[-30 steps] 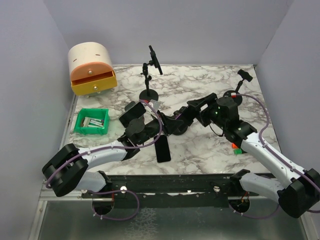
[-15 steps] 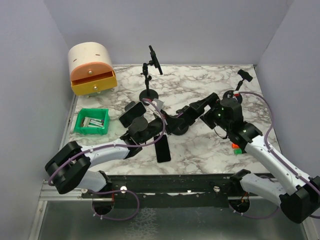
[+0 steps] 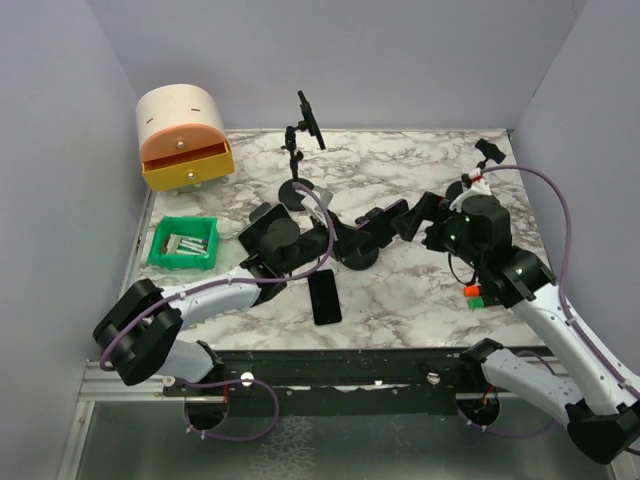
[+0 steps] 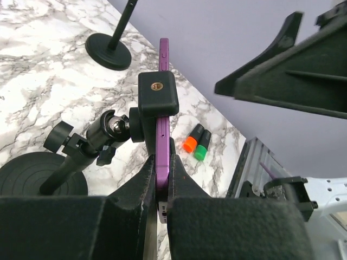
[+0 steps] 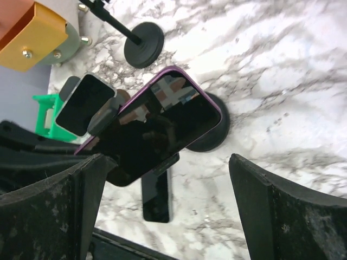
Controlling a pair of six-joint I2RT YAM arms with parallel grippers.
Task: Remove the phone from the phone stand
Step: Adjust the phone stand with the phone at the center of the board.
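No text, brand or number can be read in any view. The dark screen of the phone (image 5: 157,132) shows only reflections — no lettering.

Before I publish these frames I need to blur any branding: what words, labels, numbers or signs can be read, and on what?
No text can be read in any view.
The purple phone: dark screen, reflections only.
The black phone lying flat: blank.
The items in the green bin: too small to read.
The drawer box: plain, no markings visible.
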